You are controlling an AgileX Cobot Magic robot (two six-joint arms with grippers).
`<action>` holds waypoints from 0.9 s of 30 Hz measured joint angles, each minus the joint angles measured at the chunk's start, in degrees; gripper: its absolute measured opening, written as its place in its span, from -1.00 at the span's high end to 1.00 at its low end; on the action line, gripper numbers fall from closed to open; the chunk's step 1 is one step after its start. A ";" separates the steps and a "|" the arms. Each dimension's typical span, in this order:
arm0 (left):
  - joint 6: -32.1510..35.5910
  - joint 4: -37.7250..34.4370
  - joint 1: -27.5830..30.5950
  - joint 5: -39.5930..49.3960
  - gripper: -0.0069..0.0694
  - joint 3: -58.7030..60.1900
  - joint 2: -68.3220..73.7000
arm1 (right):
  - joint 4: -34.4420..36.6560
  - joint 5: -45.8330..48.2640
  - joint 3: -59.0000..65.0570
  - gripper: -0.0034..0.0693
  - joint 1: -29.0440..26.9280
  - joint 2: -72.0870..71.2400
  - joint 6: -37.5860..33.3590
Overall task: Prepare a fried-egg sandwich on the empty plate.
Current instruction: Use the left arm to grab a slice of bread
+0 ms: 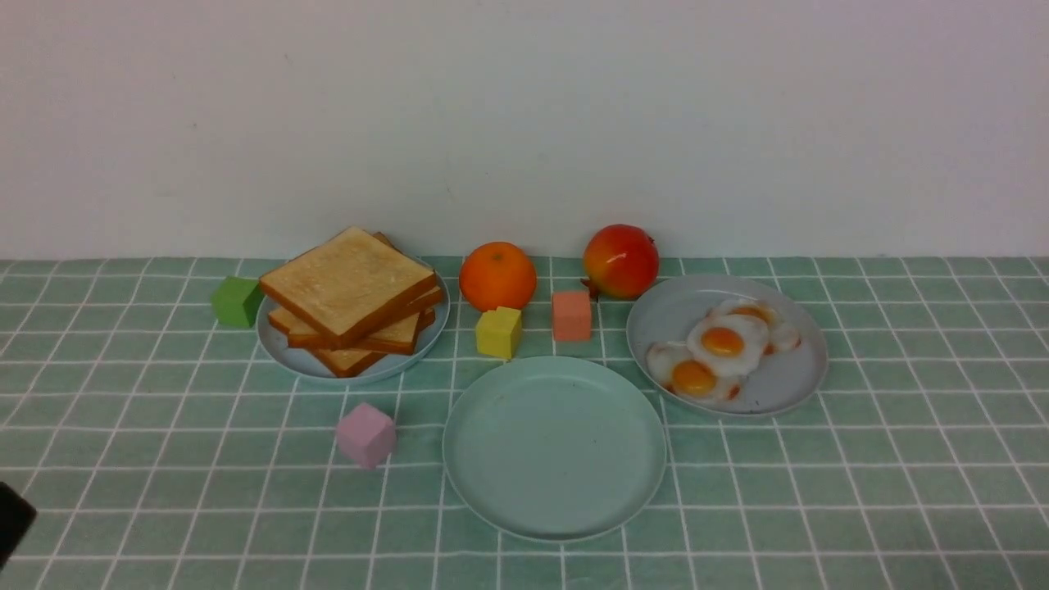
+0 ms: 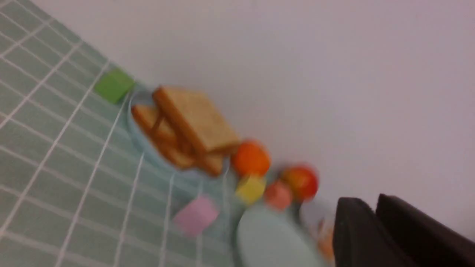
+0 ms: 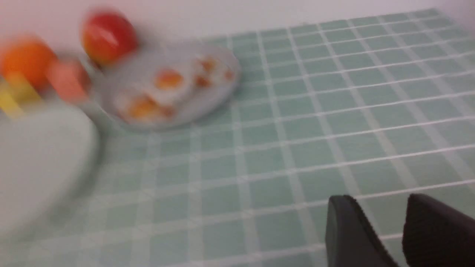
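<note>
The empty plate [image 1: 554,447], pale mint green, lies at the middle front of the checked cloth and shows blurred in the wrist views [image 2: 271,241] [image 3: 33,163]. Behind it to the left, a stack of toast slices [image 1: 351,299] [image 2: 189,126] rests on a bluish plate [image 1: 410,354]. To its right, fried eggs [image 1: 721,348] [image 3: 163,89] lie on another bluish plate [image 1: 787,385]. No fried-egg sandwich is in view. My left gripper [image 2: 371,202] is shut with nothing in it, well short of the plates. My right gripper [image 3: 380,200] is open over bare cloth, empty.
An orange [image 1: 497,275] and a red fruit [image 1: 620,260] stand at the back by the wall. Green [image 1: 237,301], yellow [image 1: 498,332], salmon [image 1: 571,315] and pink [image 1: 365,435] cubes lie around the plates. A black bit of my left arm [image 1: 10,518] shows at the front left edge.
</note>
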 joint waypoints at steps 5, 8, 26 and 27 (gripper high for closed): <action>14.95 4.10 -0.66 21.14 0.85 -15.94 18.92 | 14.59 -8.72 0.05 0.24 0.00 0.00 12.14; 18.40 4.11 -2.54 22.70 0.85 -20.73 25.30 | 18.67 -12.07 0.05 0.24 0.00 0.00 14.37; 22.76 16.10 -10.21 35.70 0.85 -53.32 68.14 | 13.71 50.79 -54.12 0.91 18.68 34.42 -18.16; 22.76 17.17 -10.63 35.44 0.85 -55.37 70.31 | 13.00 50.55 -55.55 0.91 19.80 35.43 -18.52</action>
